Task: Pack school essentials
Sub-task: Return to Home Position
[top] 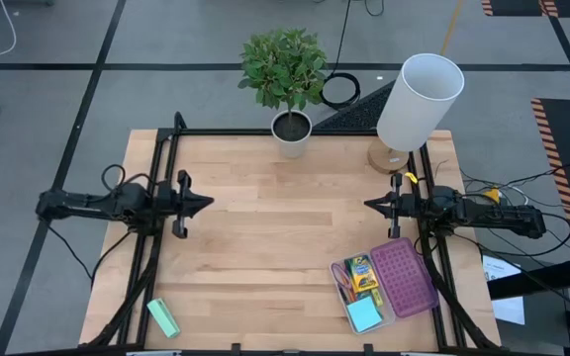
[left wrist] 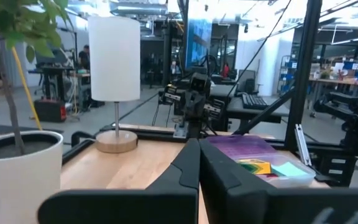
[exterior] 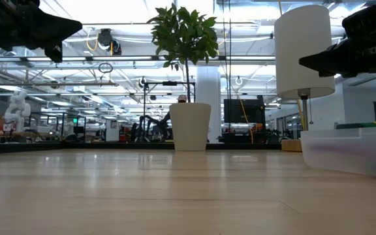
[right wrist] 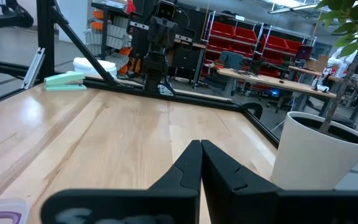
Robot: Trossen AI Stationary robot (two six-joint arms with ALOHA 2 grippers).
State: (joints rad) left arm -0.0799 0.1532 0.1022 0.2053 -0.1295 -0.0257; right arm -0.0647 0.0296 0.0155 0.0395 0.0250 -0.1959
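Note:
A clear case point(top: 384, 289) with a purple lid point(top: 405, 276) lies open near the table's right front. In it sit the yellow-green crayon box point(top: 362, 271), a light-blue sticky-note pad point(top: 364, 315) and pencils point(top: 344, 287); the left wrist view shows the crayon box point(left wrist: 255, 167) and pad point(left wrist: 288, 170) too. My left gripper point(top: 206, 204) hovers shut over the table's left side. My right gripper point(top: 369, 205) hovers shut over the right side, just beyond the case. Both point toward the table's middle and hold nothing.
A potted plant point(top: 287, 89) stands at the far edge's middle and a white-shaded lamp point(top: 414, 109) at the far right. A mint-green block point(top: 163, 317) lies at the near left corner. Bare wood spans the table's middle between the grippers.

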